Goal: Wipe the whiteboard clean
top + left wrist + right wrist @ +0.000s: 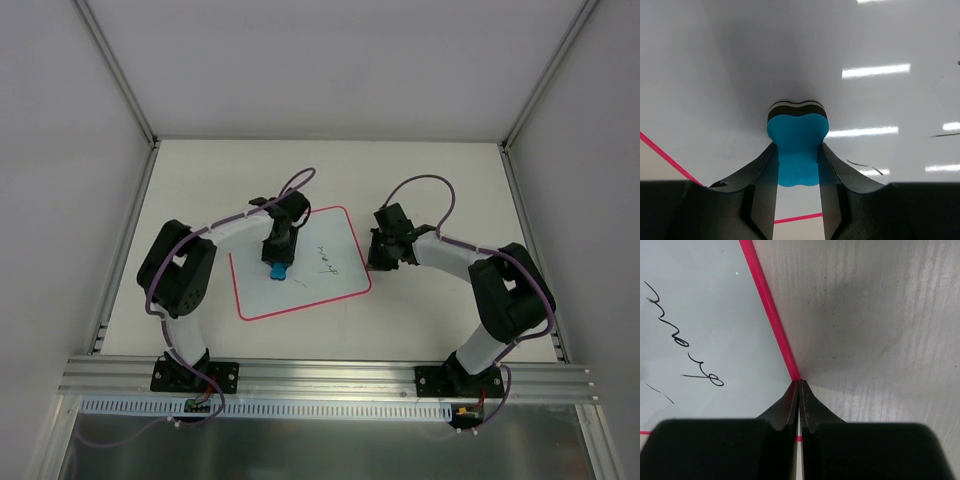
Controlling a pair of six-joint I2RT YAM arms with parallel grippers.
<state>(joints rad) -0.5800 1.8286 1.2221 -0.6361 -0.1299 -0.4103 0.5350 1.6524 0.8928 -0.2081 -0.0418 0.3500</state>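
Grained table [880, 315], glossy whiteboard [255, 290] (pink-rimmed), lobed blue eraser [797, 145].

White table [450, 180], whiteboard [300, 297] flat atop

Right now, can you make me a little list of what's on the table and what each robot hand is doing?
whiteboard: flat on the table, pink border
writing: black scribbles toward its right side
eraser: blue, on the board
left gripper: shut on the eraser
right gripper: shut, empty, tips at the board's right edge

whiteboard [300, 272] | flat on table | pink-bordered | dark scribbles remain
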